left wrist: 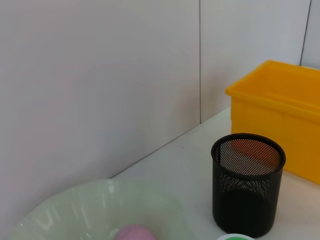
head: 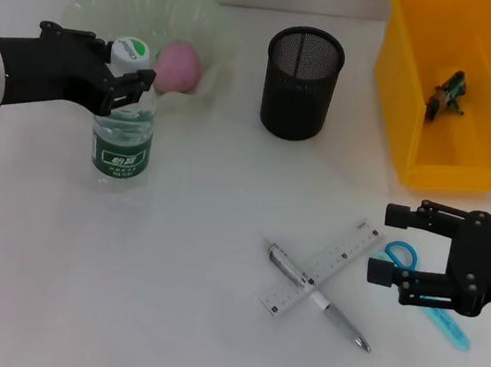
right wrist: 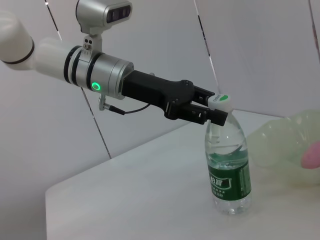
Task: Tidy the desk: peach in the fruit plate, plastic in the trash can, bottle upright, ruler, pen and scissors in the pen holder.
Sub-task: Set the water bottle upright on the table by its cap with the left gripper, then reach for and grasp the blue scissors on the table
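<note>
Bottle: upright at 9 o'clock, neck clasped by left gripper. Right gripper: fingers spread, held at 4 o'clock beside ruler, pen, scissors.

The bottle stands at left before the plate holding the peach, holder centre, bin right, ruler crossing the pen in front, scissors beside.
</note>
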